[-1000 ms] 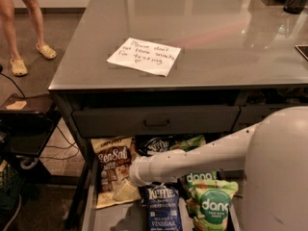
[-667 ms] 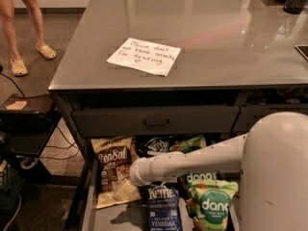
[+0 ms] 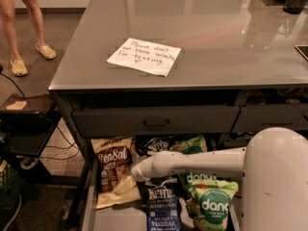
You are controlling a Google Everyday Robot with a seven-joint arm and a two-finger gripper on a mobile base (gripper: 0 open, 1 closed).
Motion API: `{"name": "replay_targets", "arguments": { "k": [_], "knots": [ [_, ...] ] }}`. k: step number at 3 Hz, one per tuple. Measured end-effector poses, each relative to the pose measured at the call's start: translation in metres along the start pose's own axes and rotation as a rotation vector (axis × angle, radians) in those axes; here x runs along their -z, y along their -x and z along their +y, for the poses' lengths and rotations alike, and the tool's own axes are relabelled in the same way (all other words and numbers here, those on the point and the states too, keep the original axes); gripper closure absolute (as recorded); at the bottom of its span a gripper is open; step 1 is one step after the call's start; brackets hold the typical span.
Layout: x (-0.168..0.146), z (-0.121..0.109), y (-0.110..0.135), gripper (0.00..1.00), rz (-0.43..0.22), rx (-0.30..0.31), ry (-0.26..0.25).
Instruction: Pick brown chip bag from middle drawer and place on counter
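- The gripper has moved down and a little sideways over the last second: it is now low in the middle drawer (image 3: 88, 210), against the right edge of the brown chip bag (image 3: 111, 163).
- Whether the gripper is apart or clamped on the bag I cannot tell; its tip is hidden where it meets the bag.
- The brown chip bag has not shifted. It lies flat at the drawer's left side, its tan lower end crumpled toward the front.
- Just right of the gripper lie a blue Kettle bag (image 3: 161, 207) and a green Dang bag (image 3: 211, 203), both beneath the white arm (image 3: 202, 161).
- My reading: the grasp is being settled, not yet a lift, so the bag remains to be raised clear.
- Above, the counter (image 3: 226, 52) carries a paper note (image 3: 144, 57), with bare surface beside it for setting the bag down.
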State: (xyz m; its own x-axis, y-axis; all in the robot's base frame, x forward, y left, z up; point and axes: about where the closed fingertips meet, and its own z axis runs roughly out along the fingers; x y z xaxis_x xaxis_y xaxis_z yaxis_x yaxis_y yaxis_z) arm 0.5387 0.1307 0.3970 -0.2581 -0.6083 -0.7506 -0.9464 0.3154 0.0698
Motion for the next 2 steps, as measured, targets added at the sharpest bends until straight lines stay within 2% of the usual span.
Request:
{"name": "replay_targets", "arguments": {
  "k": [1, 2],
  "knots": [
    [-0.020, -0.006, 0.004, 0.17, -0.023, -0.002, 0.028],
    [-0.026, 0.004, 0.018, 0.39, -0.026, -0.008, 0.063]
  ]
}}
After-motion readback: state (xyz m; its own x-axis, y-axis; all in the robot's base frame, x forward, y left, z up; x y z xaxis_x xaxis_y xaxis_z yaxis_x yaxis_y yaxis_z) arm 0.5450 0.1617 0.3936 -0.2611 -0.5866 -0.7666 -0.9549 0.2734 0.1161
